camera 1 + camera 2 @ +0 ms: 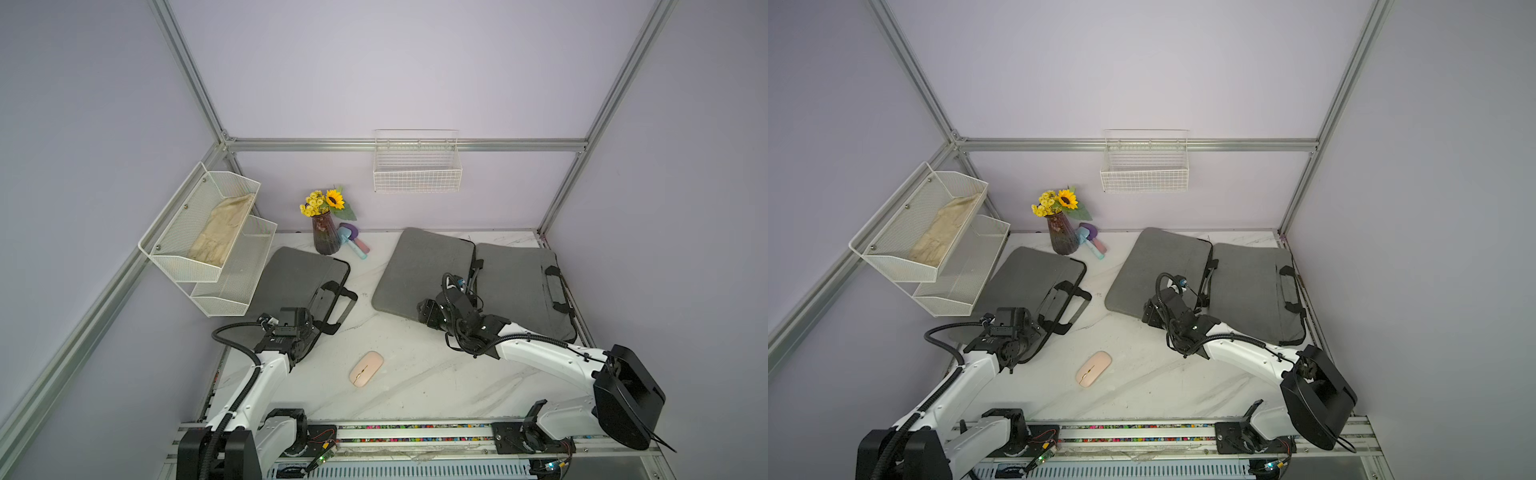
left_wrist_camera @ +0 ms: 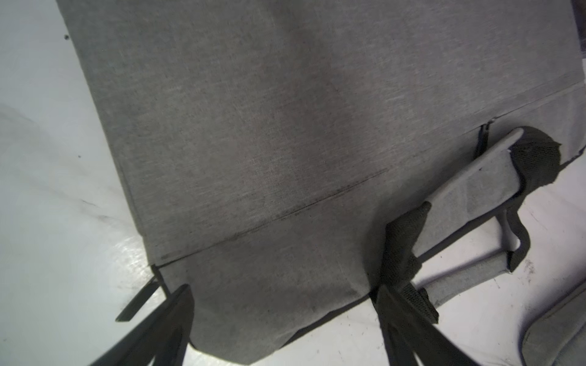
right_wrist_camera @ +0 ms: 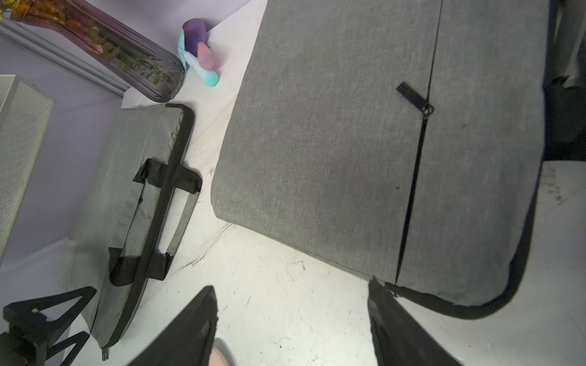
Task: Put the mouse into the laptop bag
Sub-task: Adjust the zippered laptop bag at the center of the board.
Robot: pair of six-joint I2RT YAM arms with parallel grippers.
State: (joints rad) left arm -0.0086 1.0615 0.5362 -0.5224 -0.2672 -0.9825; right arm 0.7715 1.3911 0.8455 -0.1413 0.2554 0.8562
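Note:
A pink mouse (image 1: 365, 369) (image 1: 1093, 369) lies on the white table near the front, between the two arms; a sliver of the mouse (image 3: 223, 358) shows by one right finger. Three grey laptop bags lie flat: left bag (image 1: 297, 276), middle bag (image 1: 419, 266), right bag (image 1: 519, 286). My left gripper (image 2: 283, 290) is open, its fingers straddling the left bag's (image 2: 269, 142) near corner. My right gripper (image 3: 291, 285) is open over bare table at the middle bag's (image 3: 333, 133) near edge, beside its zipper line with a black pull tab (image 3: 409, 92).
A vase of yellow flowers (image 1: 326, 232) and pastel toys (image 1: 353, 241) stand at the back between the bags. A white mesh shelf (image 1: 208, 241) hangs over the left bag's left side. A wire basket (image 1: 417, 166) is on the back wall.

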